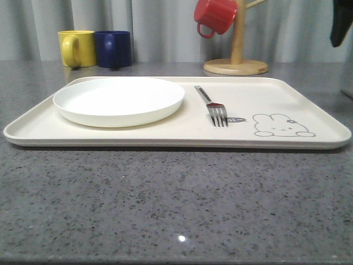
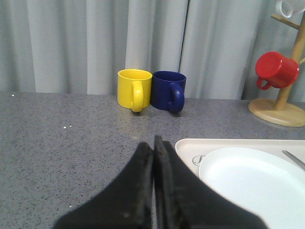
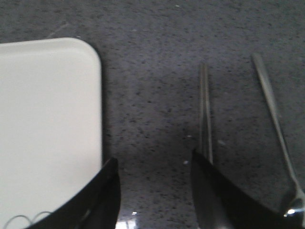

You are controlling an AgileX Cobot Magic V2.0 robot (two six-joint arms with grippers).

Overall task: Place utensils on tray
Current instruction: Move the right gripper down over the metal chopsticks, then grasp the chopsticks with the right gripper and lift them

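Note:
The cream tray [image 1: 309, 105] lies across the grey table, a bunny drawn at its right. On it rest the white plate [image 1: 118, 99] at the left and the silver fork [image 1: 212, 107] just right of the plate. My left gripper [image 2: 154, 143] is shut on nothing, above the table beside the tray corner [image 2: 188, 145] and the plate [image 2: 257, 183]. My right gripper [image 3: 155, 164] hangs open over bare table just off the tray's rounded corner [image 3: 71, 95]. The chopsticks [image 3: 205, 109] lie beside its one finger, with the spoon [image 3: 274, 124] further out.
A yellow mug [image 1: 77, 48] and a blue mug [image 1: 113, 48] stand behind the tray's left end. At the back right a wooden stand [image 1: 237, 55] holds a red mug [image 1: 215, 16]. A dark arm part [image 1: 341, 22] hangs at the upper right.

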